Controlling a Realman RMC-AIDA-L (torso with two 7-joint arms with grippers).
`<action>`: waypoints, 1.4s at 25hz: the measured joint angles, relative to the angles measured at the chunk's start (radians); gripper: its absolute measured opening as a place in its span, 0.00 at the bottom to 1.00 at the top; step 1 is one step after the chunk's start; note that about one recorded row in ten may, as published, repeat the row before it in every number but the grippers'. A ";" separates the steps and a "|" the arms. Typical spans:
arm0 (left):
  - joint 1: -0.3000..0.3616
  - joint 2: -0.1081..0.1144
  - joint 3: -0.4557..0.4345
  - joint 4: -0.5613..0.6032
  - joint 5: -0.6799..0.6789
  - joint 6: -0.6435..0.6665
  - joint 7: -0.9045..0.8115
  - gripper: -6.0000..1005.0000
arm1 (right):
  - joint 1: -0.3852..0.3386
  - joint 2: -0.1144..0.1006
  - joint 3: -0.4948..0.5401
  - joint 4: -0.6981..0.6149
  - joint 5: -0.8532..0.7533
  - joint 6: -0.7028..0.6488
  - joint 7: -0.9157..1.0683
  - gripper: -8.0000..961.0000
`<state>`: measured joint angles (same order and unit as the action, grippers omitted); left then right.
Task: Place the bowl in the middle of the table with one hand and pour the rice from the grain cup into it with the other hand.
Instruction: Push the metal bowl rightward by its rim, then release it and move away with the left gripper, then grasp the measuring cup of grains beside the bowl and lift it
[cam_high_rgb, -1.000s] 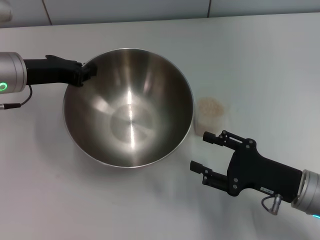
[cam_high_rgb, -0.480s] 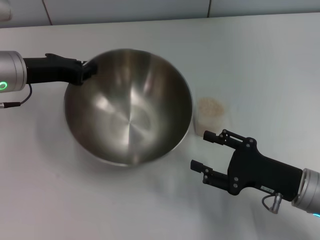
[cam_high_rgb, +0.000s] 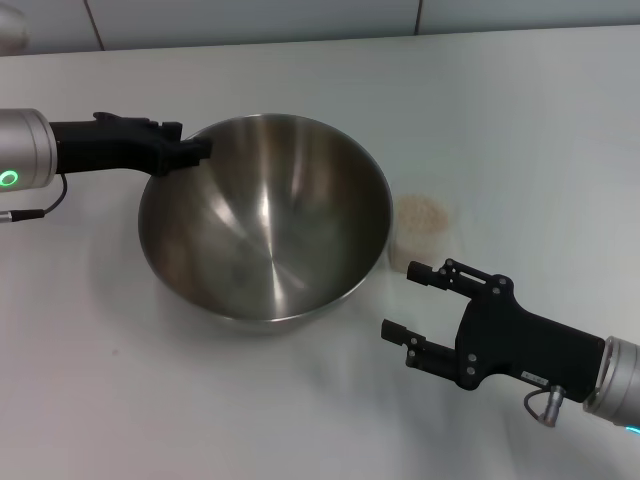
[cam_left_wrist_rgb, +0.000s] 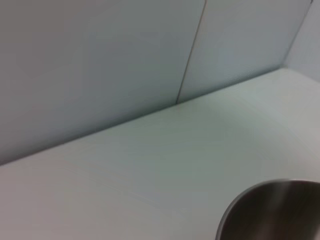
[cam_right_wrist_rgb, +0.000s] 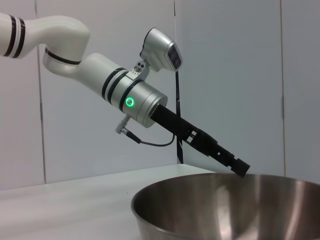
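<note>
The steel bowl (cam_high_rgb: 265, 225) sits left of the table's (cam_high_rgb: 520, 120) middle, level on the table. My left gripper (cam_high_rgb: 192, 150) is opening at the bowl's far-left rim; the right wrist view shows it (cam_right_wrist_rgb: 239, 167) at the rim of the bowl (cam_right_wrist_rgb: 225, 207). A part of the bowl also shows in the left wrist view (cam_left_wrist_rgb: 272, 210). The clear grain cup (cam_high_rgb: 418, 235) holding rice (cam_high_rgb: 420, 212) stands just right of the bowl. My right gripper (cam_high_rgb: 398, 300) is open and empty, just in front of the cup, not touching it.
A tiled wall (cam_high_rgb: 300, 18) runs along the table's back edge. The white left arm (cam_right_wrist_rgb: 100, 75) reaches over the table behind the bowl in the right wrist view.
The left gripper has moved slightly right and the bowl with it; the bowl now sits level. The right arm and the cup have not moved.
</note>
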<state>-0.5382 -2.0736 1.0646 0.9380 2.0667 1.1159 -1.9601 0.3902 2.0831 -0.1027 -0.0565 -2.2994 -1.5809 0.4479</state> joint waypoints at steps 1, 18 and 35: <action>0.005 0.000 0.000 0.000 -0.016 -0.001 0.014 0.24 | 0.000 0.000 0.000 0.000 0.000 0.000 0.000 0.72; 0.148 0.013 -0.120 0.012 -0.494 0.174 0.476 0.82 | -0.009 0.000 0.004 0.007 0.010 -0.005 -0.005 0.71; 0.328 0.108 -0.188 -0.002 -0.479 0.631 0.828 0.81 | -0.033 0.001 0.081 0.017 0.013 -0.016 -0.012 0.71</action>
<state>-0.2101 -1.9659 0.8765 0.9363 1.5875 1.7470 -1.1323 0.3574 2.0836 -0.0218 -0.0390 -2.2868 -1.5970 0.4358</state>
